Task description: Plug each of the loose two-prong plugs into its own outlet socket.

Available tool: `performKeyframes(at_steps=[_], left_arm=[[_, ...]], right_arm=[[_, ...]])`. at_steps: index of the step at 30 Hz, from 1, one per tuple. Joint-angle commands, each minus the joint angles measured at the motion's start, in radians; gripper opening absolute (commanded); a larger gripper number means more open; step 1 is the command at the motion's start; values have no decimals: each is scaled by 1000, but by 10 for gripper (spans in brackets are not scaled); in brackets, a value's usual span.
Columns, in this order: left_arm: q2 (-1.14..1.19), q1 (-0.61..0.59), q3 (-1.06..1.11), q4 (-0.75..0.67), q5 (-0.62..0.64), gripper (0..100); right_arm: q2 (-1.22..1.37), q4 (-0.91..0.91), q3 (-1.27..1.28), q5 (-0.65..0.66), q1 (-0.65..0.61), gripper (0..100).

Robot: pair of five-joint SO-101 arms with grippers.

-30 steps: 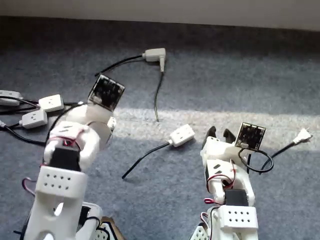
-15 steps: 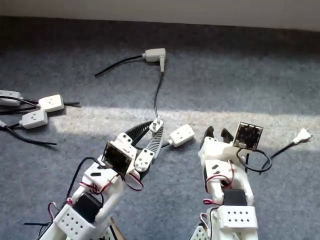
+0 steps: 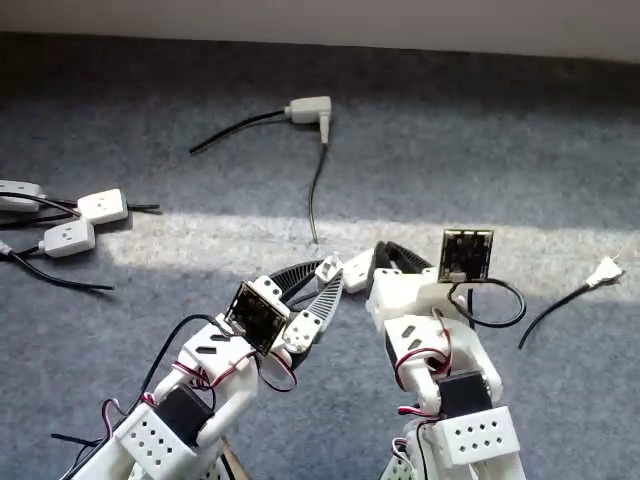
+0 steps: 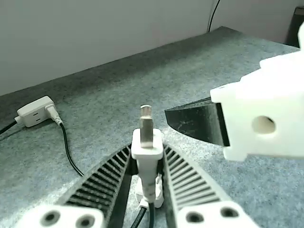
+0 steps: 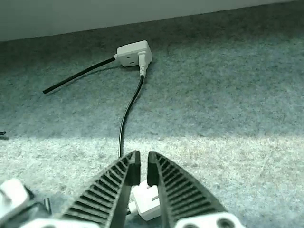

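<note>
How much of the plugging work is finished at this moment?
Done: the far plug looks seated in the far socket. In hand: the left gripper grips a second plug beside the middle socket, with the right gripper above it. Left: the loose plug at the right edge and the free sockets.

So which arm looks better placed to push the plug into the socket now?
Left. Its gripper already holds the two-prong plug, prong end forward, right beside the outlet socket. The right gripper is in the air above that socket, nearly closed on nothing.
</note>
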Motion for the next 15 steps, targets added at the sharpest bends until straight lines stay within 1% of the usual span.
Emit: performKeyframes(at_steps=[1, 4, 7, 9, 11, 15], left_arm=[[93, 13, 25, -86, 11, 6], [174, 13, 25, -163, 11, 6], [248, 15, 25, -239, 11, 6], [280, 15, 25, -270, 11, 6], [298, 19, 24, -284, 11, 6], [300, 54, 24, -278, 11, 6]], right_arm=[[-7, 64, -117, 14, -59, 40], [-7, 113, -139, 107, -119, 36], [-7, 189, -183, 195, -220, 5], [-7, 216, -193, 219, -282, 9], [-7, 213, -196, 229, -312, 9], [-7, 200, -203, 230, -317, 9]])
